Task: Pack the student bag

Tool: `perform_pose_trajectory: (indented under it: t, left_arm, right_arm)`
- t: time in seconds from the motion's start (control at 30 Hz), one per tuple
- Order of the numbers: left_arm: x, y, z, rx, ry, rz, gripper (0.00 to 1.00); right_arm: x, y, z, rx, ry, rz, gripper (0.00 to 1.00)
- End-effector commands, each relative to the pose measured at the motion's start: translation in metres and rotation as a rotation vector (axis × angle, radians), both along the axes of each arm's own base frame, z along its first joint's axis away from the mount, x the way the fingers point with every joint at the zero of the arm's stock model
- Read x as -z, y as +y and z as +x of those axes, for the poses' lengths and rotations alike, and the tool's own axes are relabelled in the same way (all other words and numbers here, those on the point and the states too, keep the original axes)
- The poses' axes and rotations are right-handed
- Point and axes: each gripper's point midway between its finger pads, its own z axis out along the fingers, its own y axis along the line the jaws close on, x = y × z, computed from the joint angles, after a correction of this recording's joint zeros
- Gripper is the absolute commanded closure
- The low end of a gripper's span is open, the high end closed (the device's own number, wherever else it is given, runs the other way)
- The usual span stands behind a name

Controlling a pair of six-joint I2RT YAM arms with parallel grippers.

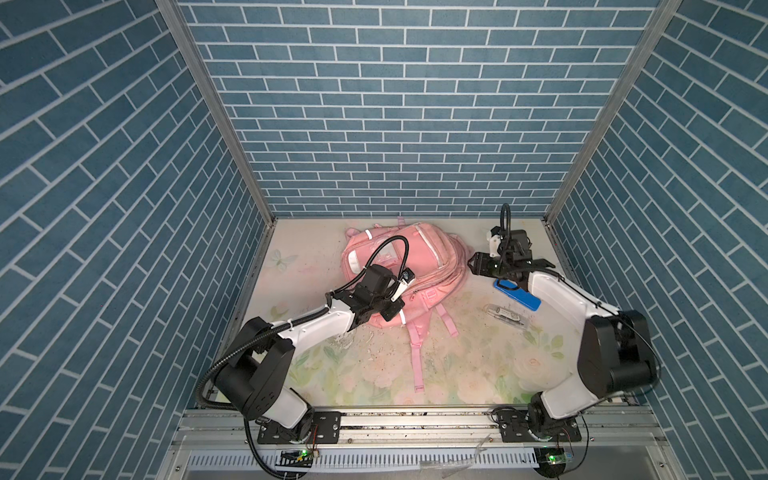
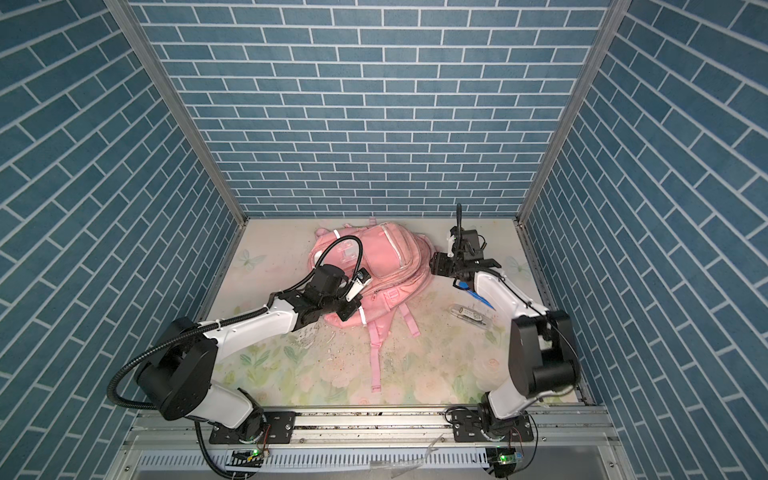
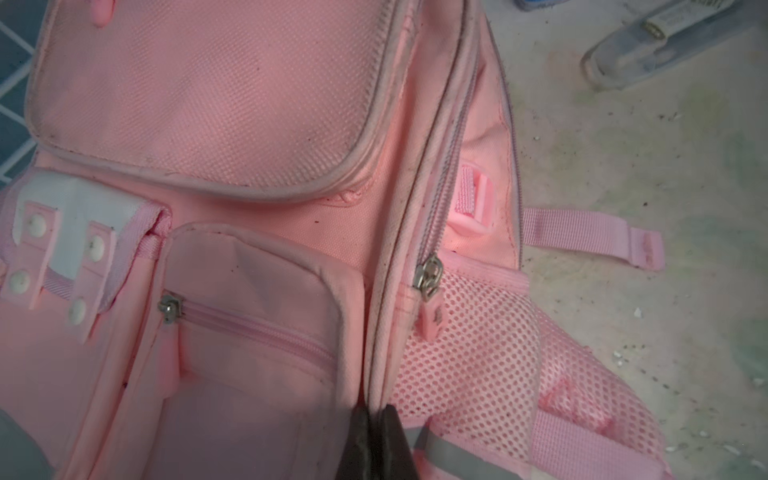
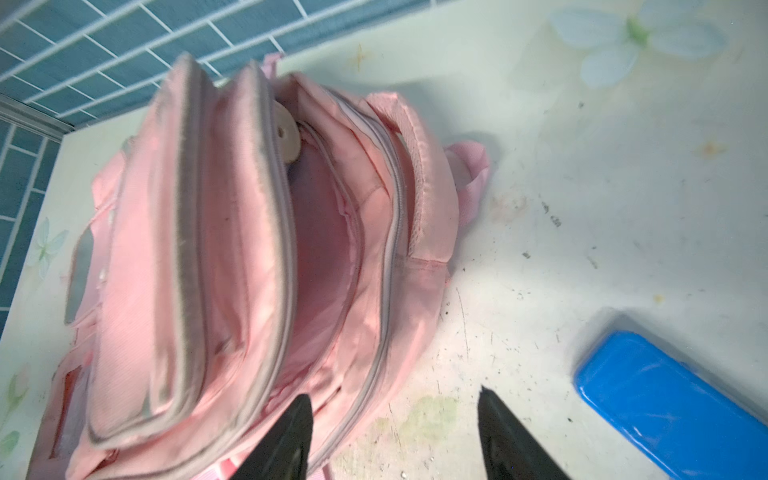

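Note:
The student bag (image 1: 419,257) (image 2: 386,253), a big pink backpack, lies at the back middle of the table. My left gripper (image 1: 392,309) (image 3: 376,409) is shut on the piped seam at the bag's near lower corner, beside a mesh side pocket (image 3: 465,365). A metal zipper pull (image 3: 428,274) hangs just along that seam. My right gripper (image 1: 471,262) (image 4: 395,395) stands open at the bag's right edge, holding nothing. One finger (image 4: 291,436) hovers over the bag's rim and the other over bare table. The main compartment (image 4: 324,249) gapes open in the right wrist view.
A blue flat case (image 1: 517,297) (image 4: 673,407) lies on the table under the right arm. A clear pouch (image 1: 507,316) (image 3: 648,45) lies nearer the front. The bag's pink straps (image 1: 415,353) trail toward the front edge. Blue brick walls enclose three sides.

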Motion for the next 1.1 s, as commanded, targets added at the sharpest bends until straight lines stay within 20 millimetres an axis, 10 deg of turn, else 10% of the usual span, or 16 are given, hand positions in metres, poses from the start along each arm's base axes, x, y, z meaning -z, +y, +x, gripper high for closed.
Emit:
perform_pose_trajectory:
  t: [0.0, 0.37, 1.07]
  left_arm:
    - [-0.043, -0.026, 0.007, -0.051, 0.049, -0.208, 1.0]
    - [-0.075, -0.058, -0.007, -0.003, 0.056, -0.346, 1.0]
    - [-0.081, -0.074, -0.014, 0.006, 0.059, -0.399, 1.0]
  right_arm:
    - [-0.024, 0.032, -0.021, -0.132, -0.188, -0.047, 0.39]
    - [0.002, 0.133, -0.108, -0.463, -0.422, -0.093, 0.47]
    - [0.029, 0.128, -0.089, -0.255, -0.552, -0.296, 0.58]
